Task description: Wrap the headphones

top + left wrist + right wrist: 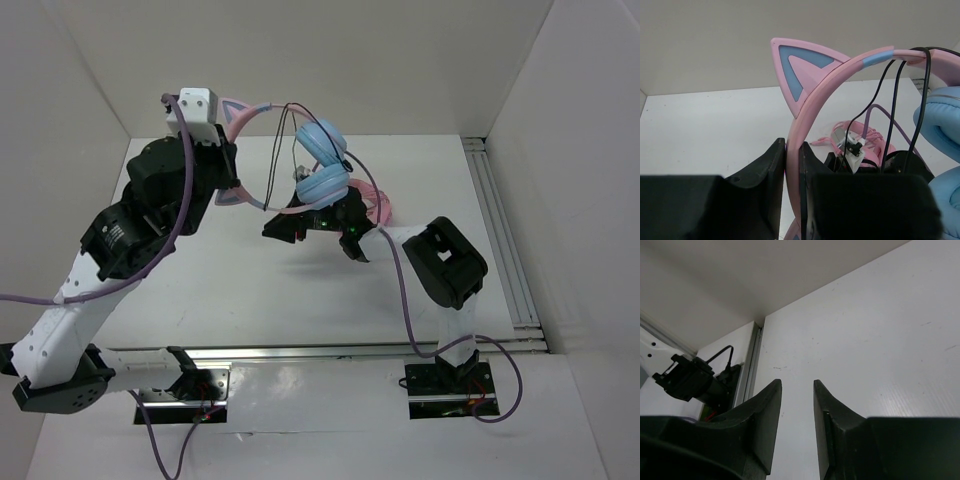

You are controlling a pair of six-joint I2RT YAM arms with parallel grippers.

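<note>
The headphones (322, 160) hang in the air above the table. They have a thin pink headband (840, 75), light blue ear cups (940, 120) and pink cat ears (800, 70). My left gripper (792, 155) is shut on the headband just below a cat ear; it shows in the top view (238, 160) too. The thin black cable (271, 165) is looped over the headband and hangs down in strands (897, 100). My right gripper (278, 228) sits low, just below the ear cups. It is open by a narrow gap and empty (797, 390).
A pink thing lies on the table under the right arm, also in the left wrist view (865, 140). White walls enclose the back and both sides. A metal rail (505, 230) runs along the right edge.
</note>
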